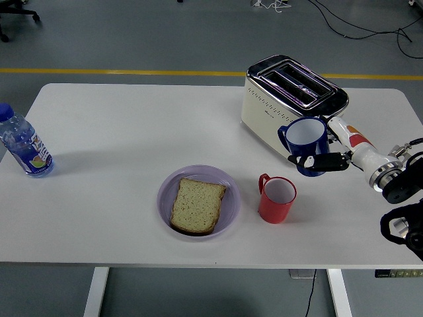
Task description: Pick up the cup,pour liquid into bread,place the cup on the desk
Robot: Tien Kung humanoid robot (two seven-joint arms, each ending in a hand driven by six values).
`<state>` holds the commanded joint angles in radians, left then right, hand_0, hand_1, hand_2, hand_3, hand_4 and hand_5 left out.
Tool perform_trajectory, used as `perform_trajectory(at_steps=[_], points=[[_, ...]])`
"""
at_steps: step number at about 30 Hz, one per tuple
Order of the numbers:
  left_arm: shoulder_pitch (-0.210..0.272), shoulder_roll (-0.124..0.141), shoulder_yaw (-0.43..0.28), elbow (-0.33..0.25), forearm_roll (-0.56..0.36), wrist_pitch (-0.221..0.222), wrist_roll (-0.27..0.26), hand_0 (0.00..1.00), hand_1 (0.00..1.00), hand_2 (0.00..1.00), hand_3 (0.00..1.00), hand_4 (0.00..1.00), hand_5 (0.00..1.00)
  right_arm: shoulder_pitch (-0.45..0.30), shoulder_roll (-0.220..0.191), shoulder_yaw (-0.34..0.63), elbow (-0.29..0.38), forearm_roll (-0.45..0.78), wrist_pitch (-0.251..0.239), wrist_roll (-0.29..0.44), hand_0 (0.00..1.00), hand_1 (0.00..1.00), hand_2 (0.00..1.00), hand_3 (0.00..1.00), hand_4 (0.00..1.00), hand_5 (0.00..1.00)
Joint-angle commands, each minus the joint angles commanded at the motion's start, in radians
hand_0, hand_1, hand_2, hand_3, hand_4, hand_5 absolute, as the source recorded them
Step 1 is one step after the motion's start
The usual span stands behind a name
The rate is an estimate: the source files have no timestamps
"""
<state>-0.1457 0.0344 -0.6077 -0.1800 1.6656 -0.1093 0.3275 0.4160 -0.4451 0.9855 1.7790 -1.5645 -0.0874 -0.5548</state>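
A wide white rectangular table is seen from above, its near edge at the bottom. Just behind the right hand, a cream-and-chrome two-slot toaster is set, so close that the held cup overlaps its front face in this view. Well to the left of the hand and lower, a round lilac plate is found, and on it a single square slice of toasted bread lies flat. Between the hand and the plate, just below and left of the held cup, a red plastic mug is stood upright, handle to the left. At the far left edge, well apart from the hand, a clear plastic water bottle with a blue cap is stood.

A dark blue cup with a white interior is held clear of the table, roughly upright, the fingers of the right hand closed around its side. The left hand is not shown.

Several risks are judged from here. The red mug is in the line toward the bread and could be knocked over if the cup is carried low. The toaster could be grazed. If tilting is begun too early, liquid would be spilled onto the table or into the red mug.
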Motion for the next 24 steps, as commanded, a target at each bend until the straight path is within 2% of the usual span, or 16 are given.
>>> perform_trajectory(at_steps=[9,18,24], points=[[0.000,0.000,-0.007,0.000,0.003,-0.002,0.000,0.375,0.360,0.437,0.619,0.344,0.998,0.156,0.041,-0.153,0.000,-0.101,0.011,-0.039,0.331,0.341,0.548,0.550,0.794,0.002],[0.002,-0.003,-0.004,0.000,-0.006,-0.001,0.000,0.375,0.359,0.438,0.619,0.344,0.998,0.346,0.065,-0.382,-0.071,-0.202,0.050,-0.060,0.342,0.347,0.555,0.561,0.775,0.002],[0.003,-0.004,0.000,0.000,-0.010,-0.005,0.000,0.375,0.359,0.438,0.619,0.346,0.998,0.461,0.118,-0.510,-0.158,-0.323,0.071,-0.068,0.344,0.347,0.554,0.561,0.767,0.002]])
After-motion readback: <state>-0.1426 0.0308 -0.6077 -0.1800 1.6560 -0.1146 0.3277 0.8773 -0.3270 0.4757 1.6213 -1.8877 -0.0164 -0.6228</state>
